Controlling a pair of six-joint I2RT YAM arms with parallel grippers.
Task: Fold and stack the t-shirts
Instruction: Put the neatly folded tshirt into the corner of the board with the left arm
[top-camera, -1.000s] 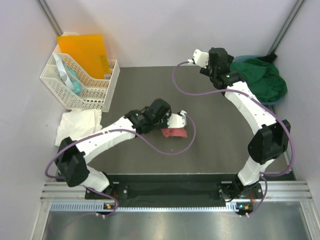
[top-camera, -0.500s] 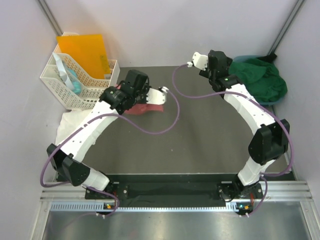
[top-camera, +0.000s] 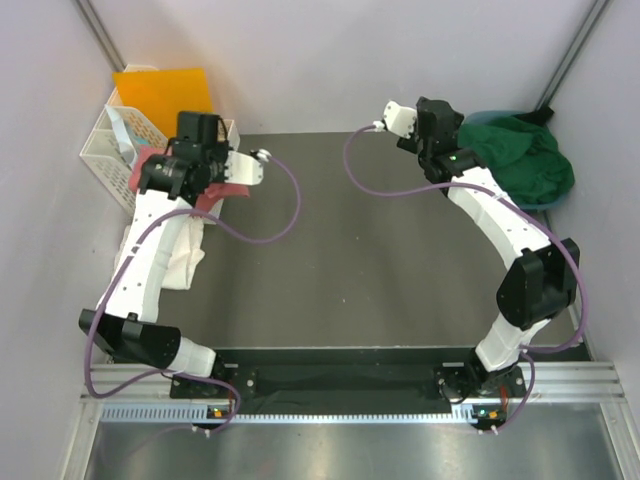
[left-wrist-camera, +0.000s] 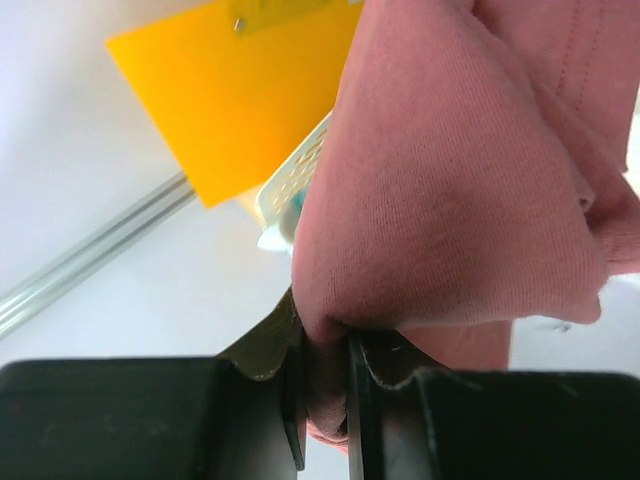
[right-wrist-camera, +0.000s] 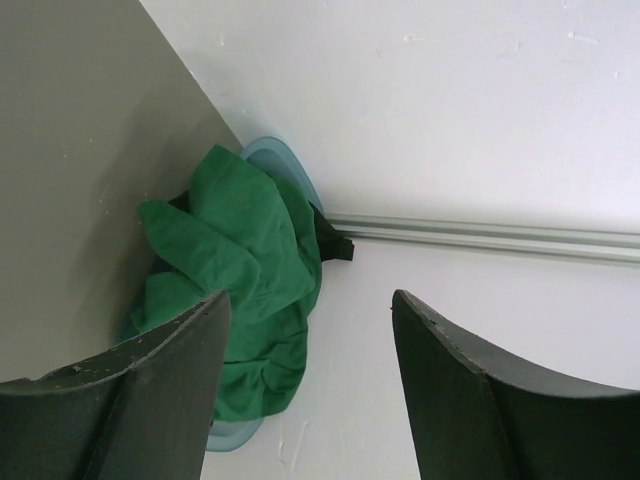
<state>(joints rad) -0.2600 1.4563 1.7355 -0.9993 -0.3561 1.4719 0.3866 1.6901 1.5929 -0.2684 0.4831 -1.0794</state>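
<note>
The left hand (left-wrist-camera: 325, 400) is pinching a thick fold of the salmon-pink t-shirt (left-wrist-camera: 450, 180). Its jaws are standing only a narrow gap apart, with the cloth squeezed between them. The rest of the shirt is bunching and hanging loosely around the hand. From above, this hand (top-camera: 205, 165) is hovering over the near side of the white lattice basket (top-camera: 105, 140), so the pink shirt (top-camera: 212, 193) is riding in the air rather than lying on the tabletop (top-camera: 380, 260). Just in front of the basket, on its near side, a white t-shirt (top-camera: 160, 250) is lying folded flat at the tabletop's edge. Behind the basket, an orange plastic folder (top-camera: 165, 95) is leaning against the wall.

The right hand (right-wrist-camera: 308, 305) is holding nothing, and its two dark fingers are standing wide apart. It is hanging above the far corner of the tabletop, opposite the basket. Past its fingers, a dark green t-shirt (right-wrist-camera: 240, 260) is sitting heaped in a pale blue dish (right-wrist-camera: 275, 155). That shirt (top-camera: 525, 160) is lying well apart from the basket, at the other end of the back wall.

The tabletop is showing as a dark grey matte sheet. Pale, plain walls are closing it in on three sides, and an aluminium rail (right-wrist-camera: 480, 235) is running along one of them.
</note>
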